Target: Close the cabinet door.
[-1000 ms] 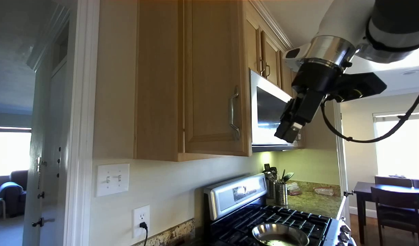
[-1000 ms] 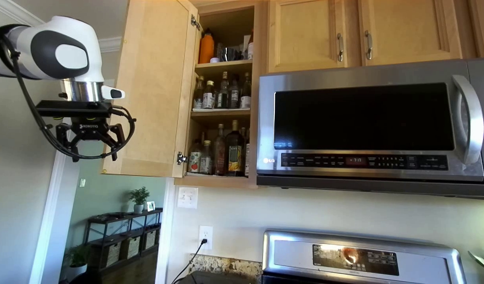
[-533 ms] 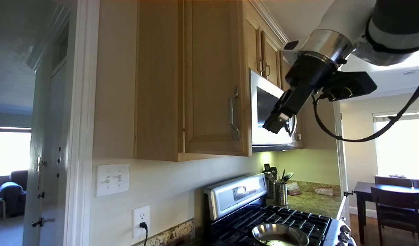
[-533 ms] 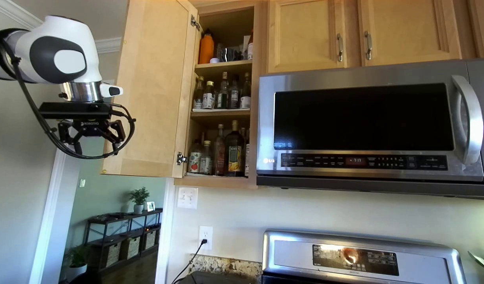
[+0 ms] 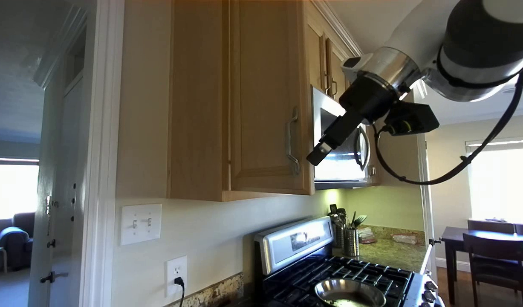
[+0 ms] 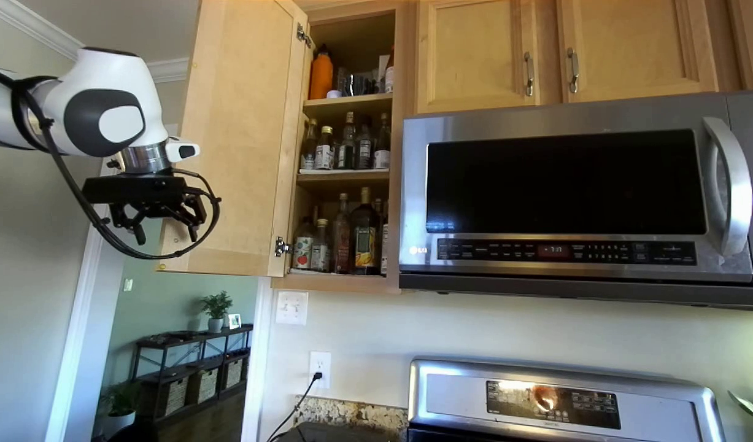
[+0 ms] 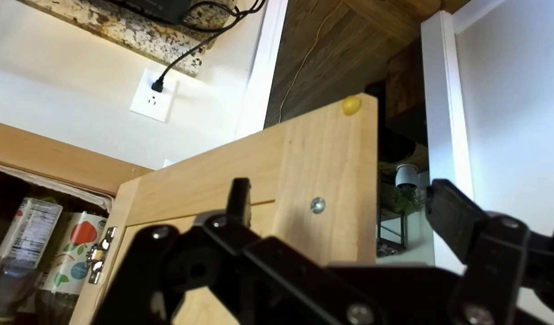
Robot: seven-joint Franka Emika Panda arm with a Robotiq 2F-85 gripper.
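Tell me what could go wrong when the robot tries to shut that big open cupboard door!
In the wrist view, the edge of the cabinet door shows between the open jaws, so they might scrape or bump it. The black cable hangs in a loop near the jaws and could snag on the door. Bottles stand close together on the shelves; if the door bangs shut, some might rattle or tip.
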